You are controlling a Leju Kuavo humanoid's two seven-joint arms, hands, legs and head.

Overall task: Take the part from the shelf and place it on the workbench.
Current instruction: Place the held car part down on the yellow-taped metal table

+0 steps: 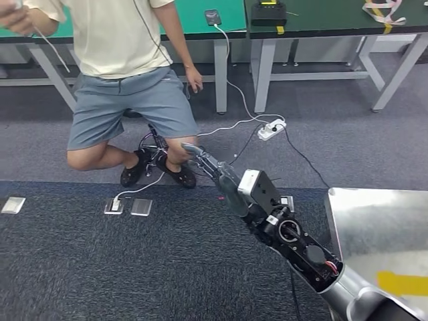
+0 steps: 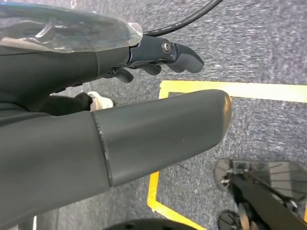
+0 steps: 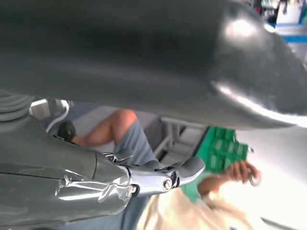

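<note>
My right arm reaches forward and to the left over the dark carpet, and my right hand [image 1: 209, 162] hangs just in front of a person's shoe with its fingers stretched out and nothing in them. Seen from the right wrist, those fingers [image 3: 163, 178] lie straight under the thick thumb, with the person's leg behind them. My left hand [image 2: 119, 120] hangs over the carpet, its thumb and fingers [image 2: 173, 52] apart and empty. The shiny metal workbench [image 1: 373, 221], with a yellow strip on it, is at my lower right.
A person in grey shorts [image 1: 131, 100] sits low right ahead of my right hand. A white power strip [image 1: 271, 128] with cables and metal floor plates [image 1: 128, 207] lie on the carpet. Green tables [image 1: 227, 17] stand behind. Yellow floor tape [image 2: 231, 89] runs under my left hand.
</note>
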